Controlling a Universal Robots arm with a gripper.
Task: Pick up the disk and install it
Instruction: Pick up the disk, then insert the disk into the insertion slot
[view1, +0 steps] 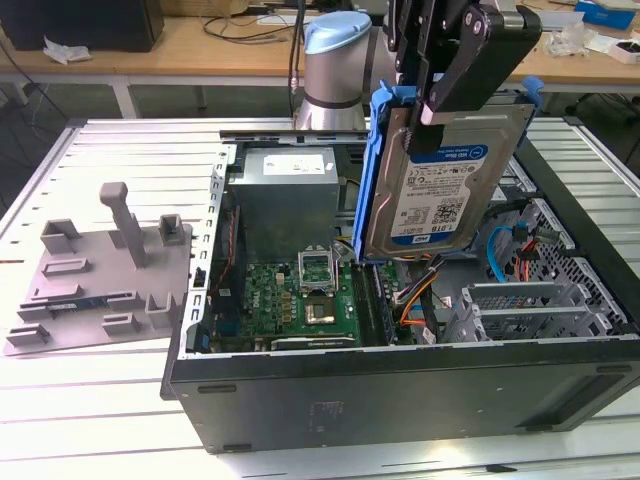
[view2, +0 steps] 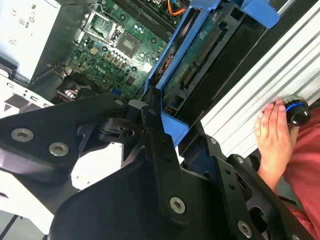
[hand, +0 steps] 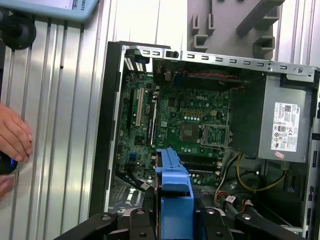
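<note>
The black gripper (view1: 436, 112) is clamped tight on the upper part of the blue-framed flat silver hard disk (view1: 440, 195), holding it upright just above the open black computer case (view1: 400, 372). Inside the case sit a green motherboard (view1: 305, 290) and a grey metal power supply box (view1: 285, 190).

The counter (view1: 100, 420) is a pale metal top of long parallel slats. A black computer case (view1: 400, 400) lies on its side on it, open face up, covering much of the surface. Just beside the case, towards the exterior view's left, a grey moulded plastic tray (view1: 100, 290) with an upright post lies flat on the slats. In the first wrist view a person's hand (hand: 15, 140) rests on the slats over a round black knob (hand: 5, 164), apart from the case.
</note>
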